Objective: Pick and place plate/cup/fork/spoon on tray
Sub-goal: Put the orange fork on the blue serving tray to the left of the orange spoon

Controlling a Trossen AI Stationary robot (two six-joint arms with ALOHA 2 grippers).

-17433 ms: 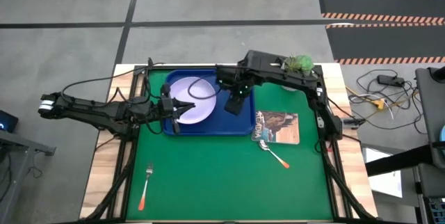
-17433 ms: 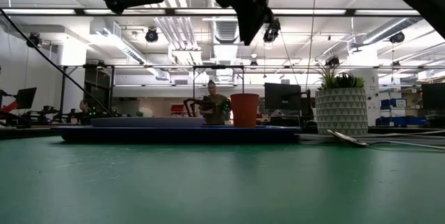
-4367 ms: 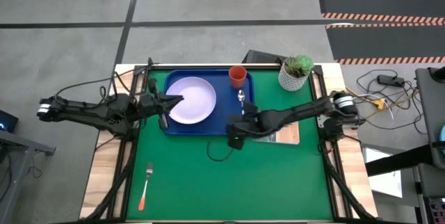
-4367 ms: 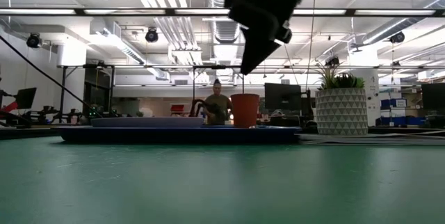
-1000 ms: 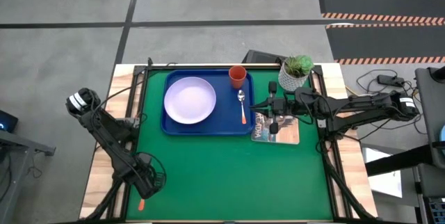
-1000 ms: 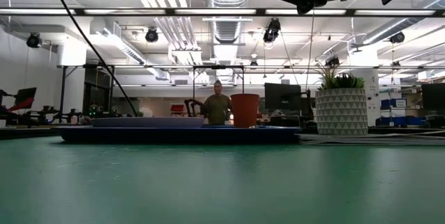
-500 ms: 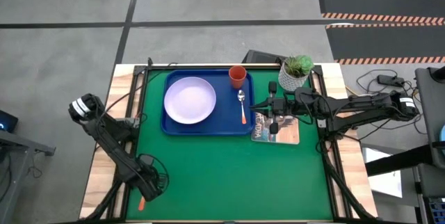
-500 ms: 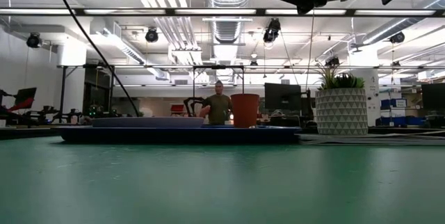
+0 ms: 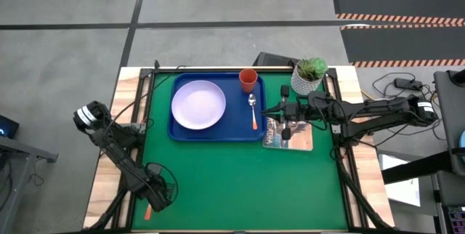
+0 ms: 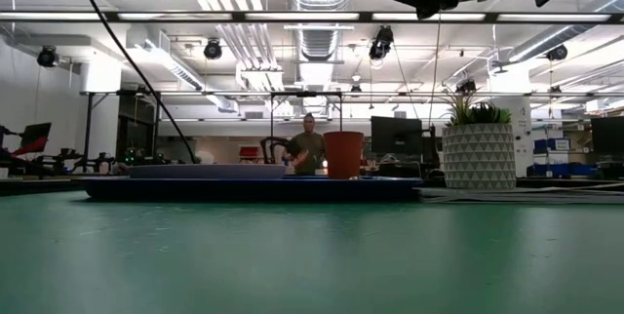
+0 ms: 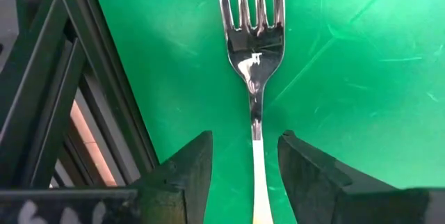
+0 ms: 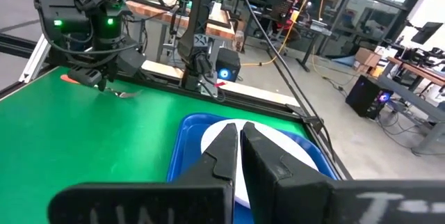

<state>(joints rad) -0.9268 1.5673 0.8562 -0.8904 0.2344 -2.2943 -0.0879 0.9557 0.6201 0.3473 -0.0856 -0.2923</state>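
Left tool [image 9: 155, 194] low over the table's [image 9: 218, 176] near-left corner, fingers [image 11: 182, 175] spread and released; the fork [image 11: 256, 57] lies flat on the green mat [image 9: 232, 183], its neck running between the 2 fingers, neither touching it, tines pointing away from the tool; tray [image 9: 214, 136] at the far side carries the plate [image 9: 198, 105] on its left, then the spoon [image 9: 252, 110] and the cup [image 9: 248, 80]; right tool [image 9: 285, 112] clenched shut, holding nothing, just past the tray's right edge above a booklet [image 9: 294, 134]; potted plant [image 9: 309, 75] beyond.
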